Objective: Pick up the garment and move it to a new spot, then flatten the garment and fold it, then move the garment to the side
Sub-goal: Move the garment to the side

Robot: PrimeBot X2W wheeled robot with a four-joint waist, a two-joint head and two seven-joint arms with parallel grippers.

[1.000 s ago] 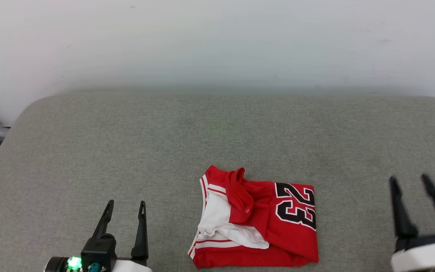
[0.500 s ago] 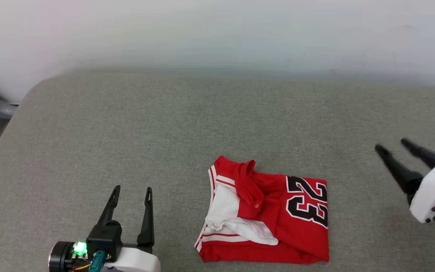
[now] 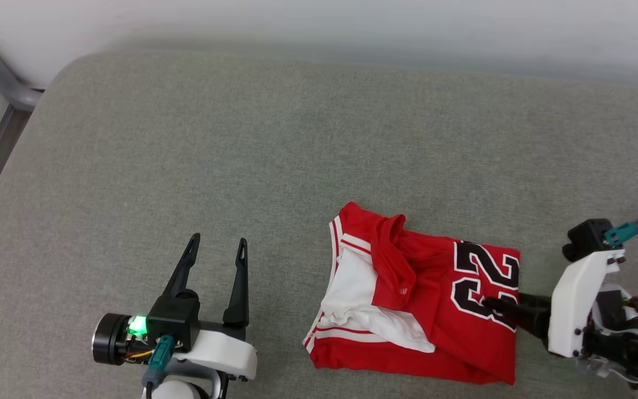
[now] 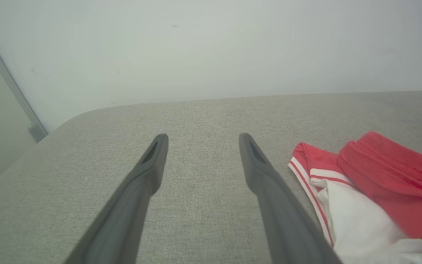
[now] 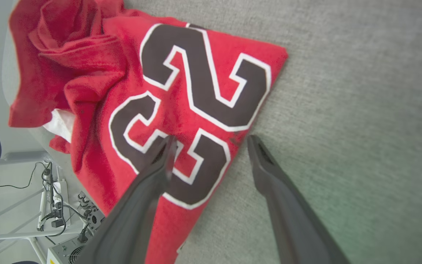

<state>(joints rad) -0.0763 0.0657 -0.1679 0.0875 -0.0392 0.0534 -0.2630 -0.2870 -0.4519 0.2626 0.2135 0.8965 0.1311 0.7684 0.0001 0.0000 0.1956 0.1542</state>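
Folded garment (image 3: 418, 310) near right on cushion (image 3: 186, 138). Astride its right edge, right gripper (image 5: 211, 141) spread, one finger over the numerals (image 5: 200, 84), likely to pinch that edge for the move aside. Well left, left gripper (image 3: 218, 240) spread, empty, clear.

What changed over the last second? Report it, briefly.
The right gripper swung from pointing forward to pointing left, and its open fingers now straddle the right edge of the garment, with nothing gripped. The head camera shifted too. The left gripper stayed open beside the folded garment, which lies as before.
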